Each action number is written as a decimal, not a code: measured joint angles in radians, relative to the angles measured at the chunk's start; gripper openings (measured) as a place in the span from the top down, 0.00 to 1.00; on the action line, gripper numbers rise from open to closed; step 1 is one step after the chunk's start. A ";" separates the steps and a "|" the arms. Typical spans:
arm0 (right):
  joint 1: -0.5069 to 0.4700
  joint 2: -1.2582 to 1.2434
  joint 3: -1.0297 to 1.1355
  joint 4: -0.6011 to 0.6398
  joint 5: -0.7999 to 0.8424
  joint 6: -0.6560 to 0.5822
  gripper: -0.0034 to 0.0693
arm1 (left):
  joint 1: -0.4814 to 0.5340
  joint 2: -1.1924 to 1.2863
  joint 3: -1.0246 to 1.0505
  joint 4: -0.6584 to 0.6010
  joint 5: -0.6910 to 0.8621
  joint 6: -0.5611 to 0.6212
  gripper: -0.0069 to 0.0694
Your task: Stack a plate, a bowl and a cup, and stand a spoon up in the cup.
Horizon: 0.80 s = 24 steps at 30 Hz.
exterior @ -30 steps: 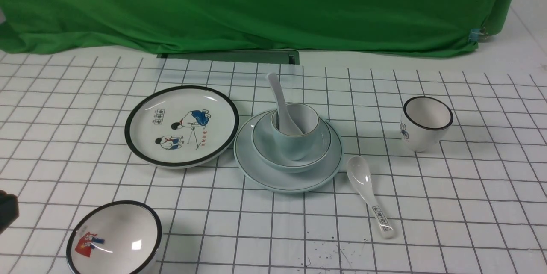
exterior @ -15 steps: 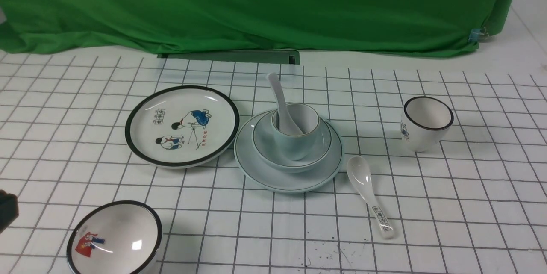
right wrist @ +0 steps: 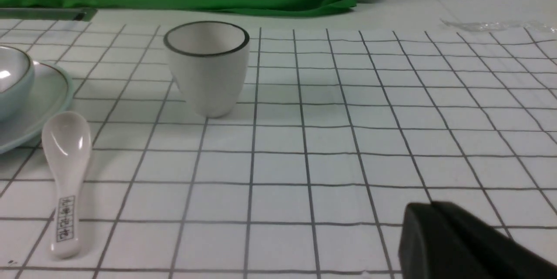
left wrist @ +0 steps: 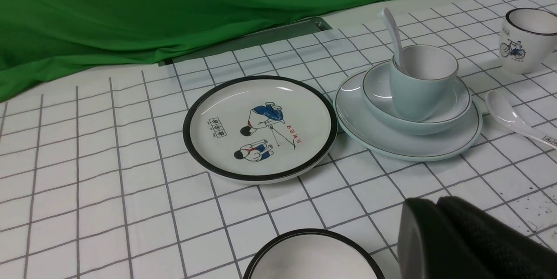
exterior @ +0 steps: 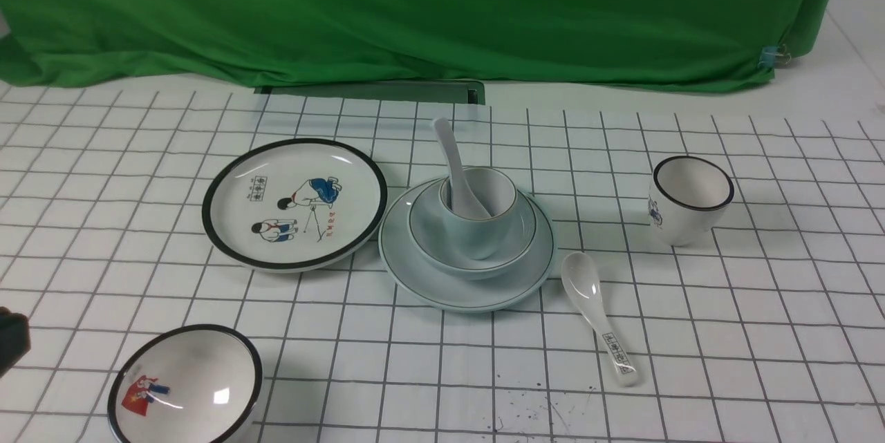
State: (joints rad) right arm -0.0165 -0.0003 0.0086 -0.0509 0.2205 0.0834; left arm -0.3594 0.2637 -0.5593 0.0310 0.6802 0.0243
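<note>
Front view shows two plates, two bowls, two cups, two spoons. Mid-tabletop, plate (exterior: 422, 284) carries bowl (exterior: 518, 239), cup (exterior: 480, 232) and upright spoon (exterior: 453, 159). Both arms' jaws: shut.

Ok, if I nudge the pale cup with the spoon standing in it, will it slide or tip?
Probably slide: the cup sits in the glossy, curved bowl, so its footing looks slippery. The spoon leans on the rim with its handle well above, so it would likely swing or clatter. All looks like rigid glazed ware, probably chip-prone.
</note>
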 joint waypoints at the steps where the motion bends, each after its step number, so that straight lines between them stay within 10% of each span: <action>1: 0.000 0.000 0.000 0.000 0.000 0.000 0.94 | 0.000 0.000 0.000 0.000 0.000 0.000 0.94; 24: 0.001 0.000 0.000 0.000 0.001 0.001 0.88 | 0.000 0.000 0.020 0.000 -0.034 0.000 0.94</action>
State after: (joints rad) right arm -0.0154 -0.0003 0.0086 -0.0509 0.2217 0.0842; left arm -0.3594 0.2637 -0.5392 0.0310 0.6459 0.0243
